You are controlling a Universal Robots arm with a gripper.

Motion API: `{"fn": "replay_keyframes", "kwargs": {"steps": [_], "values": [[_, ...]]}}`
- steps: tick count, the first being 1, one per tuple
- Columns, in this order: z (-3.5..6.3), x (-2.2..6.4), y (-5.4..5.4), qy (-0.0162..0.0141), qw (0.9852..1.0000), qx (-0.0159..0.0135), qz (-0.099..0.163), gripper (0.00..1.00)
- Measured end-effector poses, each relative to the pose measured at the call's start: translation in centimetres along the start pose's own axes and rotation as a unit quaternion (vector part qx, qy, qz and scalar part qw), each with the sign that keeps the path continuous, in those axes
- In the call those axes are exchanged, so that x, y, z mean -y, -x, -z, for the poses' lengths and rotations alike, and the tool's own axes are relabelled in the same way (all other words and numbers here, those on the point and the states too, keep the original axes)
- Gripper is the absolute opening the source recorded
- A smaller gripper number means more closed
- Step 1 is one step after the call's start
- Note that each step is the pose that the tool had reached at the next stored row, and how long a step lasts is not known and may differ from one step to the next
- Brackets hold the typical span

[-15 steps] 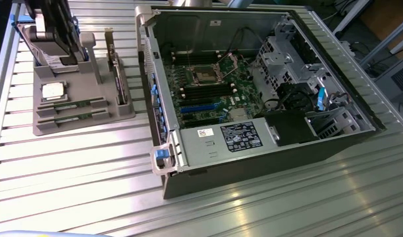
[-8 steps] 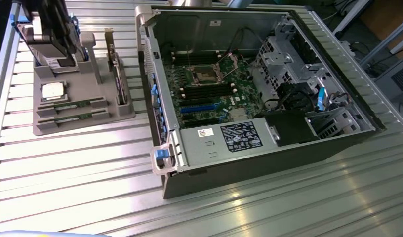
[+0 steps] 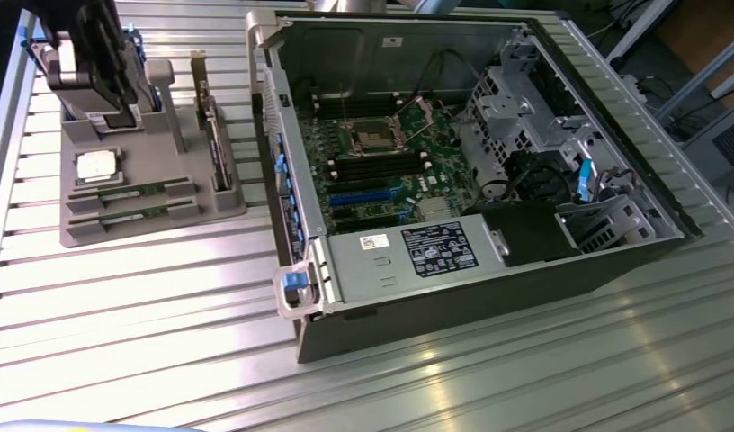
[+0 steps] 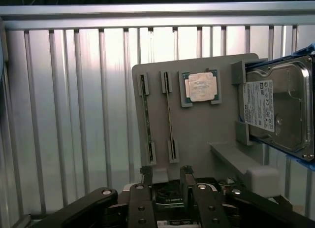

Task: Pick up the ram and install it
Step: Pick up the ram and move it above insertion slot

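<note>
i see the fingers [image 4: 146, 175] released, empty, above the holder [image 4: 197, 134], exterior view's upper left; ram [image 4: 146, 119] slotted there.

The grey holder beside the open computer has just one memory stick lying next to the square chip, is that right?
Not quite: the grey holder has two memory sticks, the first stick and the second stick, lying side by side next to the square chip. The wrist view shows both. The computer is open, as you said.
</note>
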State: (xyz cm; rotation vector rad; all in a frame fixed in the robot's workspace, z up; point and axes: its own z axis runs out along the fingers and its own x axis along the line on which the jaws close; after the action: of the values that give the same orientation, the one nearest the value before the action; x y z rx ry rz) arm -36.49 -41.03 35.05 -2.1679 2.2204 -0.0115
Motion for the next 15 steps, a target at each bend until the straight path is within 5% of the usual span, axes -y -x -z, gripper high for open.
{"fn": "replay_keyframes", "kwargs": {"steps": [7, 15], "values": [[-0.20, -0.26, 0.0, 0.0000, 1.0000, -0.0009, 0.000, 0.36], [-1.58, -0.32, 0.0, 0.0001, 1.0000, -0.0012, 0.000, 0.36]]}}
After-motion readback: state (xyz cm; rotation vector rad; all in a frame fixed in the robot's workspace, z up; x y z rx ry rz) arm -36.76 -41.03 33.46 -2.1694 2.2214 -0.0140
